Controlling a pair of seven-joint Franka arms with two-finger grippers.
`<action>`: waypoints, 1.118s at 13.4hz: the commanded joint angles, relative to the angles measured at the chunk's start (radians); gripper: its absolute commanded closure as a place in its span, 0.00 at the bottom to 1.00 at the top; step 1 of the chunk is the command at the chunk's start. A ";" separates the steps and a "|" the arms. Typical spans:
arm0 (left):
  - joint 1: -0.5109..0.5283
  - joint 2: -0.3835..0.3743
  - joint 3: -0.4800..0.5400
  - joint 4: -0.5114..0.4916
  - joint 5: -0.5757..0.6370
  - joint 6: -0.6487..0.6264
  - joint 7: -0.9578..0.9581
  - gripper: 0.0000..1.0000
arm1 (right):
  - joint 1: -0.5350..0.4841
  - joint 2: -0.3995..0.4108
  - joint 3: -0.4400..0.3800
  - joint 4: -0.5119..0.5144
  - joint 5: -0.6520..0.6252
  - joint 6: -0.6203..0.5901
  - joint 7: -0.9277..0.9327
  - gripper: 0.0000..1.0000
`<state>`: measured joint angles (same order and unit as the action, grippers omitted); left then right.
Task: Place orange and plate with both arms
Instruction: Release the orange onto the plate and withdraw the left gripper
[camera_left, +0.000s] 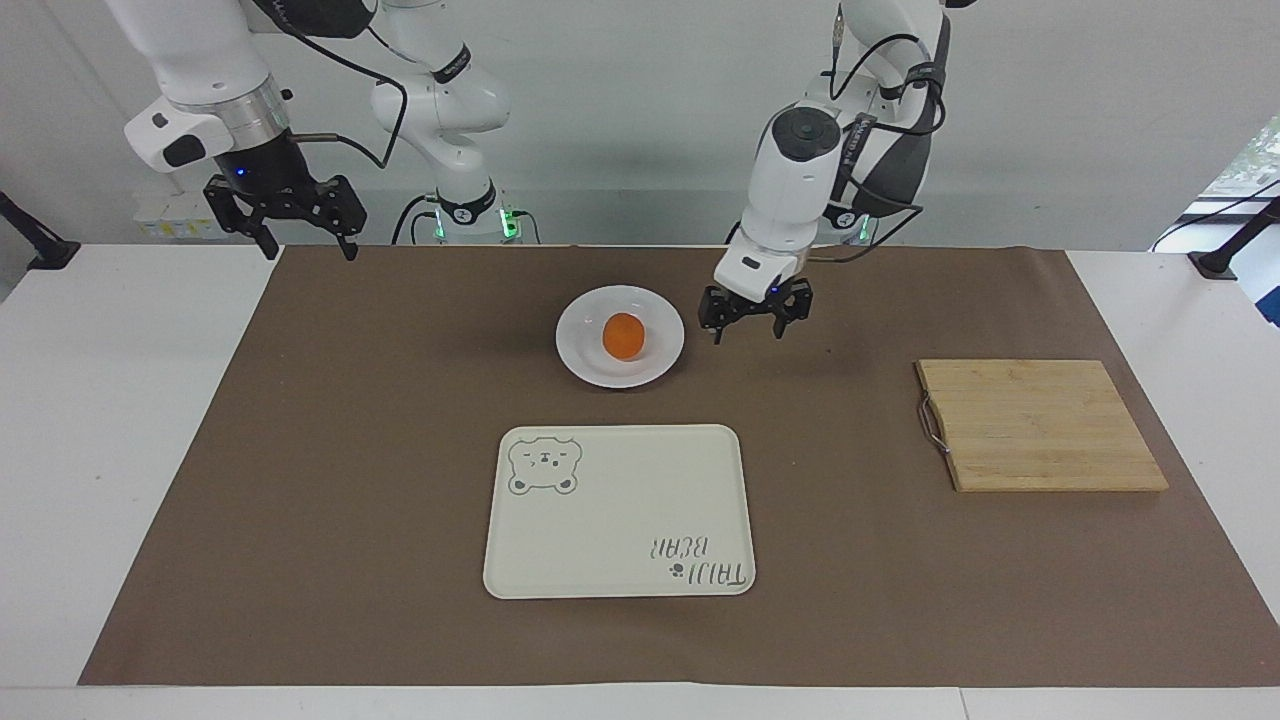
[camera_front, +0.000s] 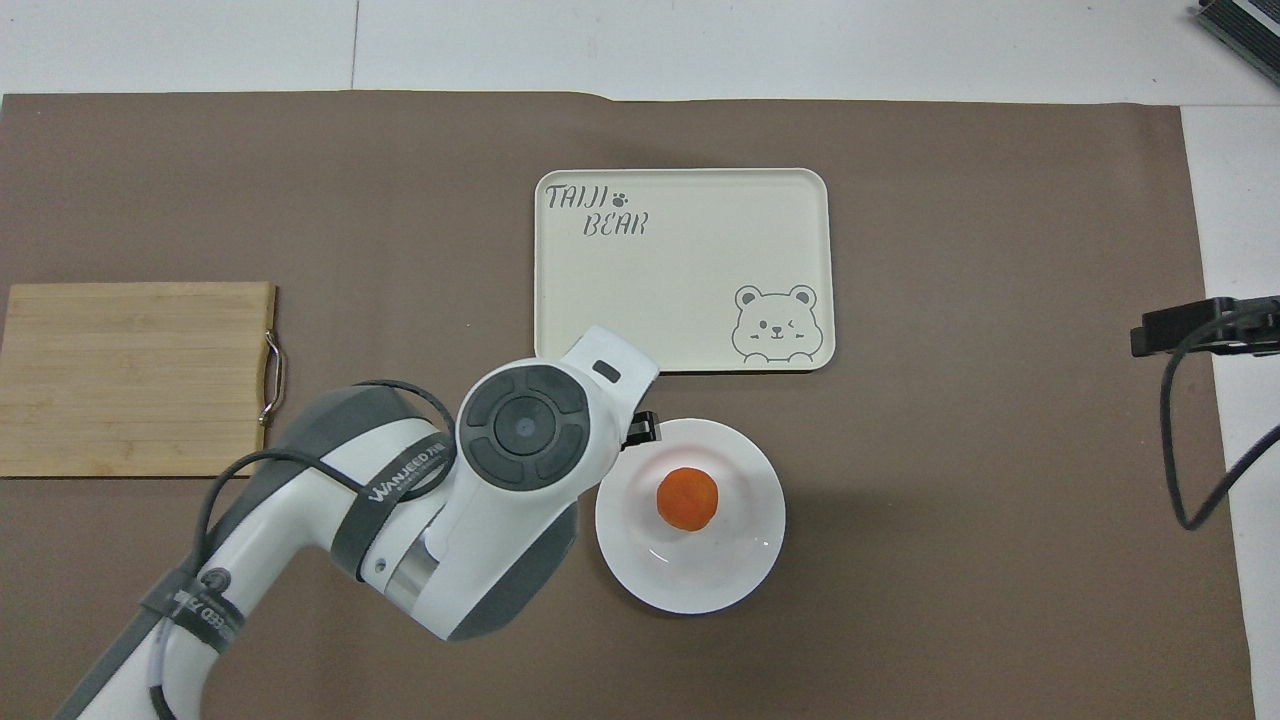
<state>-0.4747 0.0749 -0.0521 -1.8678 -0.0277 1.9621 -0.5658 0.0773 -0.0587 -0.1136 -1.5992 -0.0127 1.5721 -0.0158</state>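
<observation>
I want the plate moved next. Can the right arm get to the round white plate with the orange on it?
Probably yes. The right gripper hangs open over the table's edge, and only bare brown mat lies between it and the round white plate. The open left gripper is beside the plate, not over it.

Robotics lab, two mounted arms (camera_left: 800, 170), papered table (camera_left: 300, 450)
</observation>
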 joint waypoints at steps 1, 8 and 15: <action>0.100 -0.023 -0.009 0.031 -0.017 -0.084 0.149 0.00 | 0.001 0.002 0.002 0.007 -0.009 -0.012 0.020 0.00; 0.341 -0.026 0.003 0.108 -0.015 -0.206 0.518 0.00 | -0.001 0.002 0.002 0.007 -0.009 -0.012 0.020 0.00; 0.458 -0.057 0.009 0.192 0.021 -0.299 0.636 0.00 | 0.001 0.002 0.002 0.007 -0.009 -0.012 0.020 0.00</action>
<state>-0.0322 0.0158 -0.0368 -1.7269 -0.0268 1.7310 0.0492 0.0773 -0.0587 -0.1136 -1.5992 -0.0127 1.5721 -0.0158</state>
